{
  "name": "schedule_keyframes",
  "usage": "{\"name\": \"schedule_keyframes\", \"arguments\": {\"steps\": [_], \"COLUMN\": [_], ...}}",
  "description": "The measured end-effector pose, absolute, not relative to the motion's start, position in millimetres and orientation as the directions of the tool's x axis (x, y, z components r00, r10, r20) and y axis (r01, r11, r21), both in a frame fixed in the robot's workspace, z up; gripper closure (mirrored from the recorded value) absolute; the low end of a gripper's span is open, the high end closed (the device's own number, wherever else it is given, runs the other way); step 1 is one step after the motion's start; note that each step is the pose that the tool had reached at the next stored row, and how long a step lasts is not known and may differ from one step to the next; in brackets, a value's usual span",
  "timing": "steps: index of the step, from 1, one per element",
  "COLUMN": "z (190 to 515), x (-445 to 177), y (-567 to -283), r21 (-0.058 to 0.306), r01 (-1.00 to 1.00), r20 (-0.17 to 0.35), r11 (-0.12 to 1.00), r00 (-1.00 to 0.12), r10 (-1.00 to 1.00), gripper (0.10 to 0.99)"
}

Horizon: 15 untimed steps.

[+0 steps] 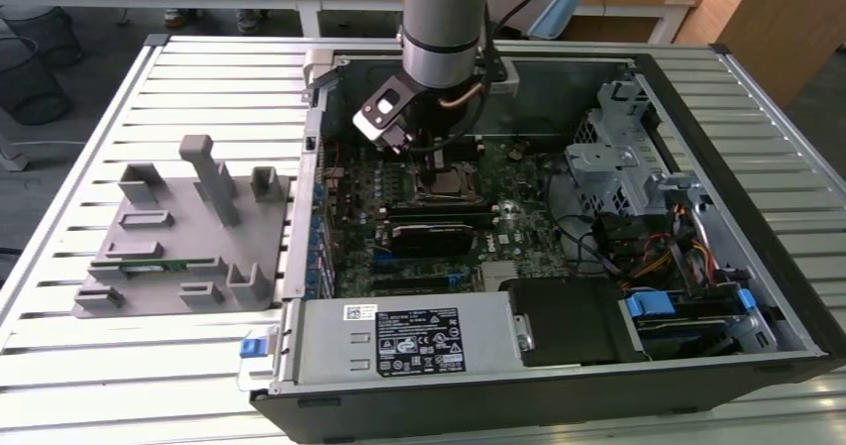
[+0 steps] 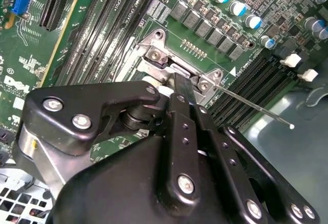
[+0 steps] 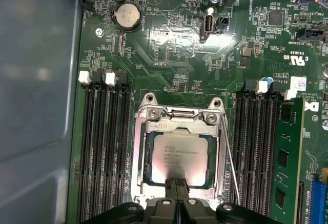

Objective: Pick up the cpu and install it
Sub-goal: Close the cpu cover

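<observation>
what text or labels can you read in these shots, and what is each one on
Nothing can be quoted reliably.
cpu: lines of print on its metal top, too small to read.
motherboard: white markings across the green board, too small or blurred to read.
black label on the silver metal box: print and symbols, too small to read.
white sticker beside that label: too small to read.

Computer case [image 1: 556, 410] on slatted table [image 1: 212, 78], toward the exterior view's right edge; fixture tray [image 1: 133, 296] beside it, toward the left edge. Motherboard [image 1: 522, 182] inside case. cpu [image 3: 180, 155] seated in socket [image 3: 139, 157], memory slots [image 3: 102, 147] flanking both sides.
</observation>
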<state>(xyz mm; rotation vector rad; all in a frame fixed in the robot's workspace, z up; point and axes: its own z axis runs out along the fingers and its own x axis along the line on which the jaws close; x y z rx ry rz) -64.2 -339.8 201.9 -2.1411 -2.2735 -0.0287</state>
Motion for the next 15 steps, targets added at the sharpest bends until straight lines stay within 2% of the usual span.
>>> {"name": "schedule_keyframes", "arguments": {"steps": [15], "z": [201.4], "x": [-64.8], "y": [-339.7], "r21": [0.001], "r01": [0.998], "r20": [0.026], "r11": [0.060], "r00": [-0.060], "r10": [0.998], "gripper": [0.980]}}
